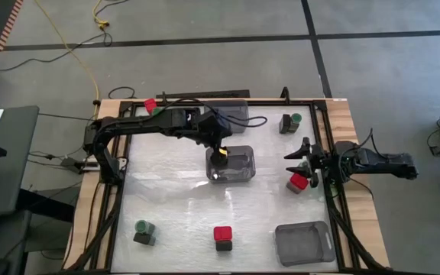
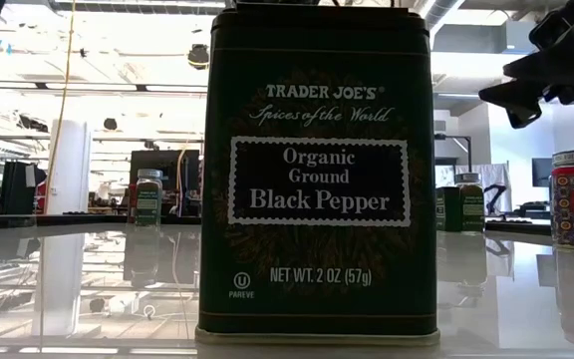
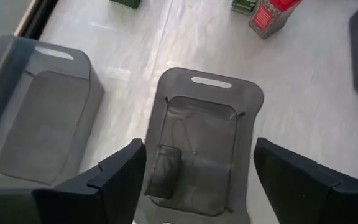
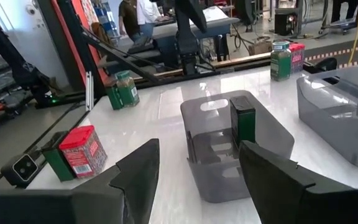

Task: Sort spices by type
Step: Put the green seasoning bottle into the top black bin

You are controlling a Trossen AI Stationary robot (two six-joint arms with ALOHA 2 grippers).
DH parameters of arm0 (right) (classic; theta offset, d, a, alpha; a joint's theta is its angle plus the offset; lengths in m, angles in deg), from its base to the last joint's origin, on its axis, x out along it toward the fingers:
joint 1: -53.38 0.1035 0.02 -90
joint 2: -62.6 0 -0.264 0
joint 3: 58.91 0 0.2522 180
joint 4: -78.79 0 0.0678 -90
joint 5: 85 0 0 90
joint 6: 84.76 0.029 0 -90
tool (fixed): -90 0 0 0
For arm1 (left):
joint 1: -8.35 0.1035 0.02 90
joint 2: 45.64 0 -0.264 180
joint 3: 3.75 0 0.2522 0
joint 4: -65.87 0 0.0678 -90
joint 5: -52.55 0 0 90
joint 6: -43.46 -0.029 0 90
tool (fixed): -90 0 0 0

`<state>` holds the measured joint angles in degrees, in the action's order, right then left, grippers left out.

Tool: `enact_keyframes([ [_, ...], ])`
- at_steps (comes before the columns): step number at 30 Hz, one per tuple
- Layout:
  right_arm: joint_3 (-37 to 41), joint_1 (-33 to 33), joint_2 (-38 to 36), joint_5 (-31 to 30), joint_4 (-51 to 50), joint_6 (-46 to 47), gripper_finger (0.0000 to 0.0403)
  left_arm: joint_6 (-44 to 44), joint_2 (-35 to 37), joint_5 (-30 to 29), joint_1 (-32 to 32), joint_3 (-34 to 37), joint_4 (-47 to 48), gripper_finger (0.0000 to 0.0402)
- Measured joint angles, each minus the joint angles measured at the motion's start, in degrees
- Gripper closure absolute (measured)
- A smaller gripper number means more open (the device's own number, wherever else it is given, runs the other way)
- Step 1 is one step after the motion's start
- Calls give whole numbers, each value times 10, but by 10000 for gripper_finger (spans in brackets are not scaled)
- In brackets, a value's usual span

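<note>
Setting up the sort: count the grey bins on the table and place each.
3. Top bin by the table's upper edge in the high view; centre bin mid-table; corner bin at lower right. None appears hidden.

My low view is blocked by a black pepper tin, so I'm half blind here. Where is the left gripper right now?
Observer: The left gripper hangs over the middle bin, fingers open and empty.
Operator: Anything in that bin?
Observer: One dark tin sits inside it.
Operator: And the right gripper?
Observer: The right gripper is open, just beside a red-capped jar near the table's right edge.
</note>
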<state>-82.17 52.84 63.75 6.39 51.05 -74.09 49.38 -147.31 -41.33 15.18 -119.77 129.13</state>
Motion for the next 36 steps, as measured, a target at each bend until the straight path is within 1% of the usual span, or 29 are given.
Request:
enact_keyframes([
  [2,0,0,0,0,-5,0,154,-8,0,-1,0,0,-1,112],
  [5,0,0,0,0,1,-5,154,24,0,-1,0,0,2,111],
  [7,0,-5,0,-6,11,-20,154,18,0,-1,-2,0,12,111],
  [9,0,-11,0,-18,20,-18,154,9,0,-17,-7,3,18,111],
  [11,0,-16,0,-31,35,3,154,2,7,-40,-15,20,11,111],
  [14,0,-25,0,-51,50,29,152,3,34,-50,-19,78,-25,111],
  [18,0,-35,0,-60,77,32,145,32,90,-51,-18,195,-87,111],
  [23,0,-50,0,-74,150,26,129,76,186,-43,-19,340,-150,111],
  [27,0,-63,1,-80,190,10,116,91,266,-43,-18,435,-196,111],
  [30,0,-71,8,-80,227,8,101,100,325,-43,-18,481,-211,111],
  [34,-1,-77,38,-80,299,-32,81,98,382,-46,-18,516,-210,111],
  [36,-5,-79,60,-85,311,-50,72,96,402,-52,-16,524,-208,111],
])
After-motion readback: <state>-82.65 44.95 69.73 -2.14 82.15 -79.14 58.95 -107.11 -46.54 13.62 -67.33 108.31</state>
